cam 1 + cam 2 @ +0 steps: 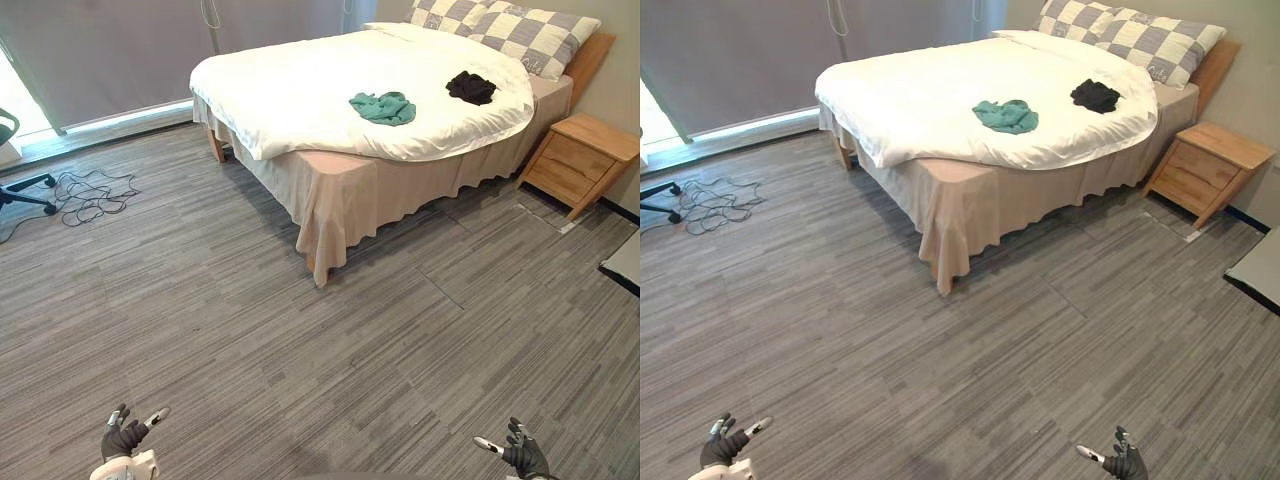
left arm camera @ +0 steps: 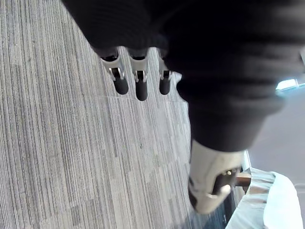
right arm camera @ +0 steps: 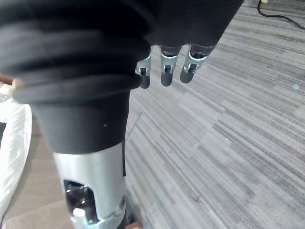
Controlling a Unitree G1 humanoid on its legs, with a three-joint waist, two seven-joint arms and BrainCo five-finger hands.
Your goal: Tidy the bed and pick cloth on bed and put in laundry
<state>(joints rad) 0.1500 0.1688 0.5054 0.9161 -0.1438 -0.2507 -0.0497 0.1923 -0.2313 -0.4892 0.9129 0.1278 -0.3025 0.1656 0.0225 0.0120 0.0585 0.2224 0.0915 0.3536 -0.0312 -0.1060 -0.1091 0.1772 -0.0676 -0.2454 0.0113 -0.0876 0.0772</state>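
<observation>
Grey striped carpet floor point(image 1: 300, 350) spreads right across the view, and up at two o'clock sits a light wooden nightstand point(image 1: 583, 160) with drawer fronts, standing against the beige wall point(image 1: 622, 75). Over at nine o'clock there's the black base of an office chair point(image 1: 25, 190), with a tangle of black cable point(image 1: 92, 192) lying on the floor just beside it. At eleven o'clock a long grey curtain point(image 1: 120, 50) hangs down to the floor, and at three o'clock a dark-edged mat point(image 1: 625, 265) shows at the edge.
</observation>
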